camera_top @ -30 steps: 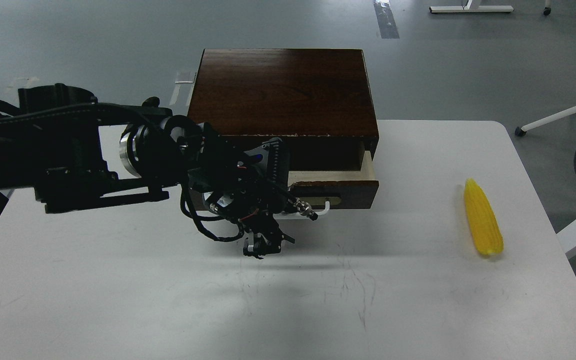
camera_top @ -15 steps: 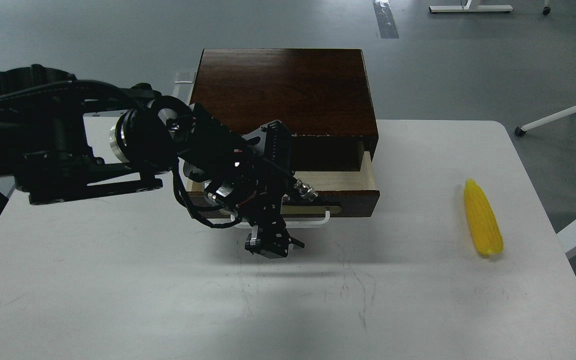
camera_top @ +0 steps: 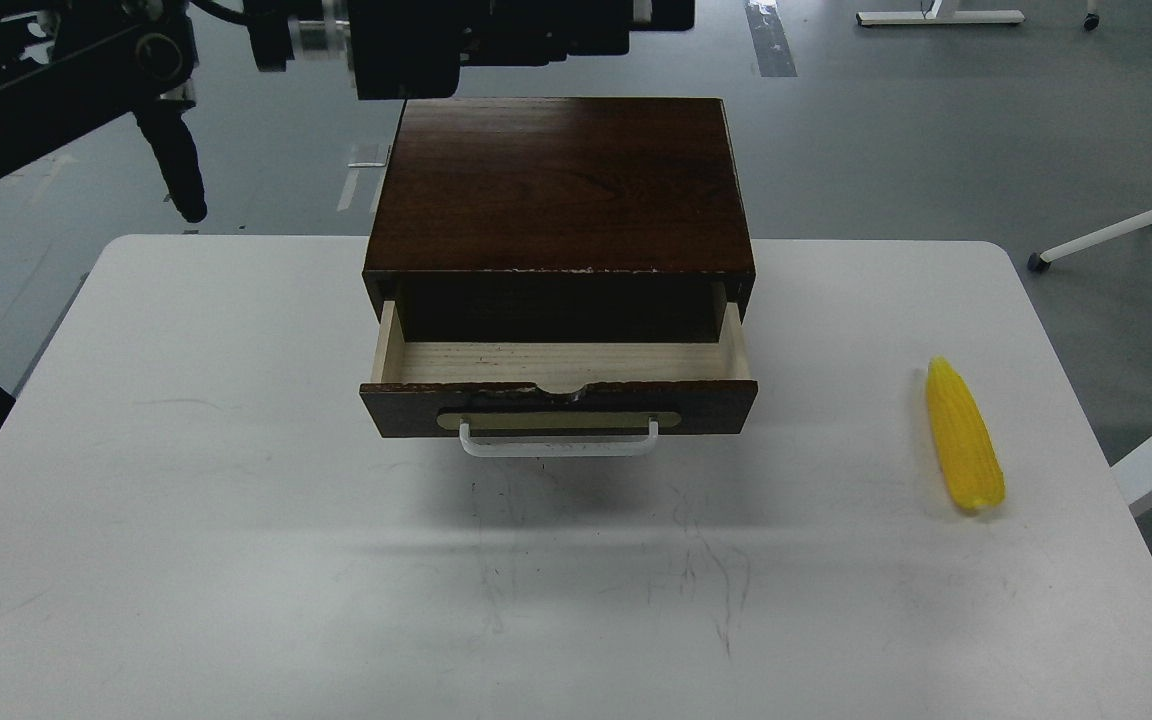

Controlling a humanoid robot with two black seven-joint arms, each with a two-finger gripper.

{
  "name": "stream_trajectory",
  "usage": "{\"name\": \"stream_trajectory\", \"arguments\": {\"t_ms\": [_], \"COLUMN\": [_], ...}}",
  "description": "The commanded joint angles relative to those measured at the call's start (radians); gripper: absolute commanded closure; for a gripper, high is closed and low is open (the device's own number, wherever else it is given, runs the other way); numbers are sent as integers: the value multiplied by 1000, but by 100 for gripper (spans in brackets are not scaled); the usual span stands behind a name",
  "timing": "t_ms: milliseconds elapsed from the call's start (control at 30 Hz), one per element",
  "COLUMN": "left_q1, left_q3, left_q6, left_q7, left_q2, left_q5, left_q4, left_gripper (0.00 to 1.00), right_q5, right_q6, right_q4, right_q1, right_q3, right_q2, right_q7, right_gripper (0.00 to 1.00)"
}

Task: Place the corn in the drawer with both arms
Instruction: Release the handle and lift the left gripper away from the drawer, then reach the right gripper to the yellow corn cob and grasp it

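The left arm (camera_top: 356, 35), which half a second ago hung low in front of the drawer with its gripper just past the handle, has lifted away; it now runs along the top edge of the view, above and behind the dark brown box (camera_top: 561, 180). Its far end is cut off by the frame, so its fingers cannot be told open or closed, and it holds nothing that shows. The right gripper is out of view.

The drawer (camera_top: 556, 365) stands partly pulled out, its pale wood inside bare and fully in sight. Its white bar handle (camera_top: 558, 442) faces the viewer, over a brass plate (camera_top: 558, 420), with a chipped notch in the middle of the front's top edge.

The corn (camera_top: 964, 436) lies on the white table (camera_top: 236, 560), well to the right of the drawer, near the table's right edge, pointed end away from the viewer.

The table surface in front of the drawer, and between drawer and corn, is open
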Motion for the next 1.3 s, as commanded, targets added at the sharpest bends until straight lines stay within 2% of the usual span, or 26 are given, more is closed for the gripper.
{"name": "stream_trajectory", "arguments": {"t_ms": [0,167,200,300,367,467,600,733,867,967,1033,1167,1267], "left_q1": [49,121,121,156,193,227,308,331,331,333,334,336,339], "left_q3": [-2,-31,-31,-97,-169,-230,-341,-356,-346,-343,-343,-344,-344], "left_q6": [0,0,0,0,0,0,0,0,0,0,0,0,0], "left_q7": [-1,6,6,6,6,12,61,69,77,112,118,118,118], "left_q2": [-3,-73,-74,-104,-135,-140,-146,-141,-135,-138,-140,-141,-140], "left_q5": [-228,-567,-568,-676,-735,-773,-838,-839,-839,-838,-836,-838,-839], "left_q4": [111,342,343,465,539,560,557,553,559,564,562,562,562], "left_gripper": [2,2,2,2,2,2,2,2,2,2,2,2,2], "right_q5": [-173,-538,-539,-781,-876,-907,-979,-1086,-1116,-1120,-1129,-1130,-1126], "right_q6": [0,0,0,0,0,0,0,-79,-151,-211,-213,-217,-219], "right_q4": [72,277,277,339,375,427,526,535,529,498,468,402,389], "right_q1": [74,106,106,109,98,92,91,65,11,-34,-40,-76,-92], "right_q3": [-136,-197,-197,-212,-223,-245,-343,-419,-444,-450,-450,-450,-447], "right_q2": [-31,-94,-94,-110,-136,-148,-142,-104,-58,-47,-38,16,24], "right_q7": [0,-14,-14,-79,-153,-185,-231,-264,-267,-277,-293,-291,-284], "right_gripper": [0,0,0,0,0,0,0,0,0,1,4,7,15]}}
